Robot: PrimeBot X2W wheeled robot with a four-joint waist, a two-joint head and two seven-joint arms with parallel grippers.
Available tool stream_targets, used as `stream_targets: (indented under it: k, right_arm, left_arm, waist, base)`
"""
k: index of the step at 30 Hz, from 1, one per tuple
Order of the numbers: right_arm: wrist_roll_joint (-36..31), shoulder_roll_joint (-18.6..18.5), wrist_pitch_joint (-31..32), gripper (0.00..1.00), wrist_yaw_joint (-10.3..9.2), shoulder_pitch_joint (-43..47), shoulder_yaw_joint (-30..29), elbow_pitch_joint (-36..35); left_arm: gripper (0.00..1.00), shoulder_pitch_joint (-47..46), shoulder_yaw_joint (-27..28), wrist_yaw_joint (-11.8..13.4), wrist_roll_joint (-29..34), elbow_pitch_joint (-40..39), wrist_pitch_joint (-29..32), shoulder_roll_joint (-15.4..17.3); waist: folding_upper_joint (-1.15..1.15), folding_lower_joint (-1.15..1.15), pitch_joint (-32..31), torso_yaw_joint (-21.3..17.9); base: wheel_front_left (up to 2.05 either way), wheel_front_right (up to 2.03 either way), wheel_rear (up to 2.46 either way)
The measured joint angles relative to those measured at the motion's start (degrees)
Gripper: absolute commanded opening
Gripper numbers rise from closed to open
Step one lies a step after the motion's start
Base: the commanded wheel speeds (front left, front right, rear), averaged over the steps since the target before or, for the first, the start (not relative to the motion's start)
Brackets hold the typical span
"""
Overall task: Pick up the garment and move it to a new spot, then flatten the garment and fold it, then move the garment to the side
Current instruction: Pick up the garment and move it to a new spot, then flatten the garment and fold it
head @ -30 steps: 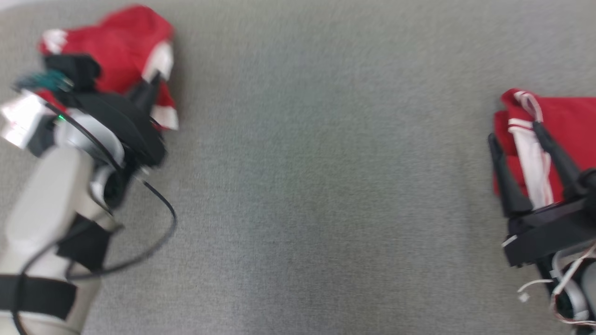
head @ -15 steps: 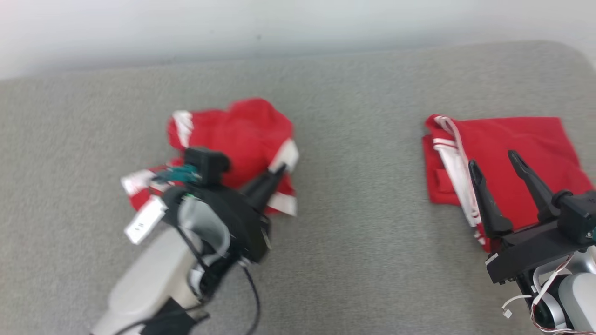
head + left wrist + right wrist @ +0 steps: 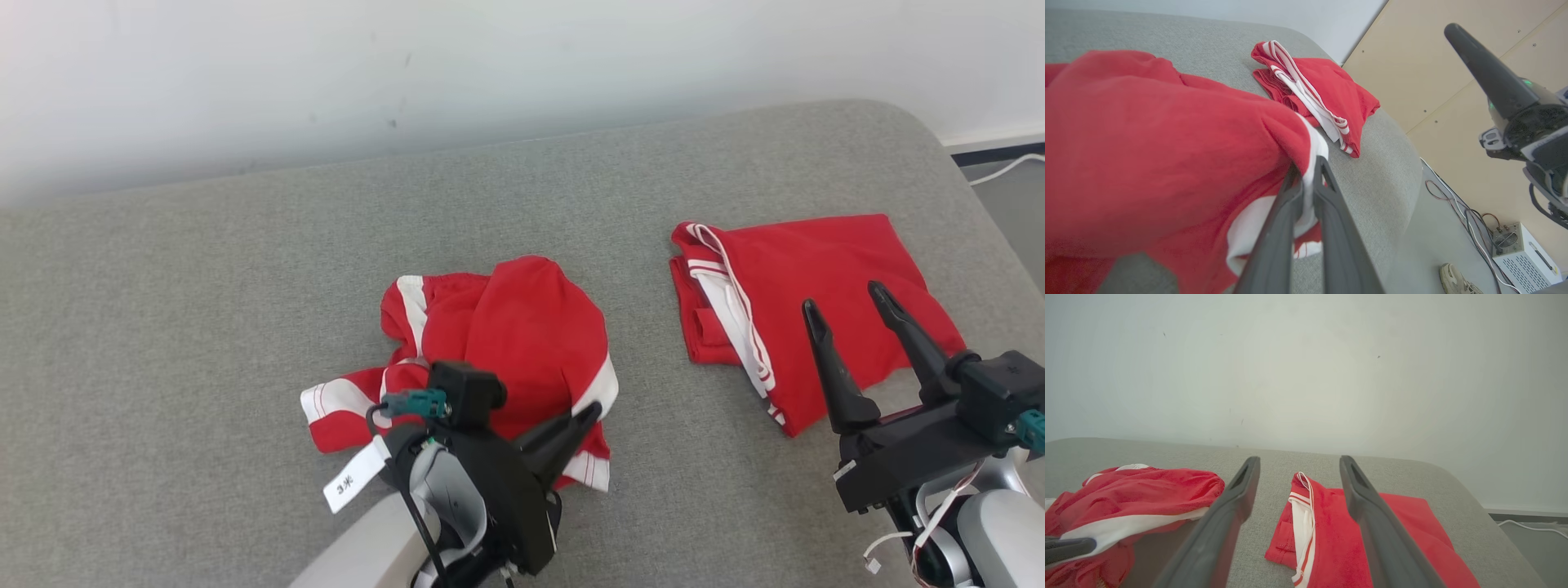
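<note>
Pinching soft, light cloth by its white-banded hem, the left gripper (image 3: pixel 1308 163) has its jaws clamped on the crumpled red garment (image 3: pixel 522 327) near the front edge of the grey cushion (image 3: pixel 204 286); it should drape limply. The right gripper (image 3: pixel 842 295) holds its jaws apart.

Grey cushion (image 3: pixel 163 327); white wall (image 3: pixel 490 65)

left tool (image 3: pixel 589 412) sits low centre in head view, fingers pinched together on a fold of the garment (image 3: pixel 522 327), pale forearm (image 3: pixel 359 551) angling up from the bottom edge. right tool (image 3: pixel 843 298) at lower right, fingers spread wide, pointing up, empty.
</note>
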Motion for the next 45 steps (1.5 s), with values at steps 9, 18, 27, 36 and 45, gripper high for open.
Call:
stream_targets:
  k: [9,18,27,36,45]
  right_arm:
    - [0.0,-0.2,-1.49,1.0,0.05,0.9,-0.67,0.45]
    - [0.01,-0.11,-2.24,1.0,0.08,0.89,-0.57,2.18]
    - [0.85,-0.14,-3.47,1.0,0.07,2.79,-1.46,4.35]
    - [1.2,0.73,-3.54,1.0,0.38,3.88,-0.24,4.45]
    - [1.13,0.77,-3.43,1.0,1.09,2.79,0.94,4.23]
  left_arm:
    - [0.0,3.66,-5.37,0.0,-1.31,2.76,1.0,-0.77]
    - [1.0,3.53,-6.08,0.01,-1.24,4.57,-0.65,-1.01]
    - [1.0,3.54,-3.91,4.2,1.43,0.85,-4.59,0.49]
    - [1.0,2.79,-0.73,9.58,5.43,2.34,-5.61,7.81]
    - [1.0,-0.25,2.04,10.69,5.14,7.13,-5.57,9.57]
  waist:
    - [0.01,0.0,0.41,-0.62]
    - [0.0,0.0,0.11,1.1]
    - [0.0,0.0,-2.1,3.58]
    - [0.01,0.0,-3.83,6.82]
    - [0.01,0.01,-3.24,7.11]
  base:
    - [0.0,0.0,0.0]
    - [0.0,0.0,0.0]
    - [0.0,0.0,0.0]
    - [0.0,0.0,0.0]
    - [0.0,0.0,0.0]
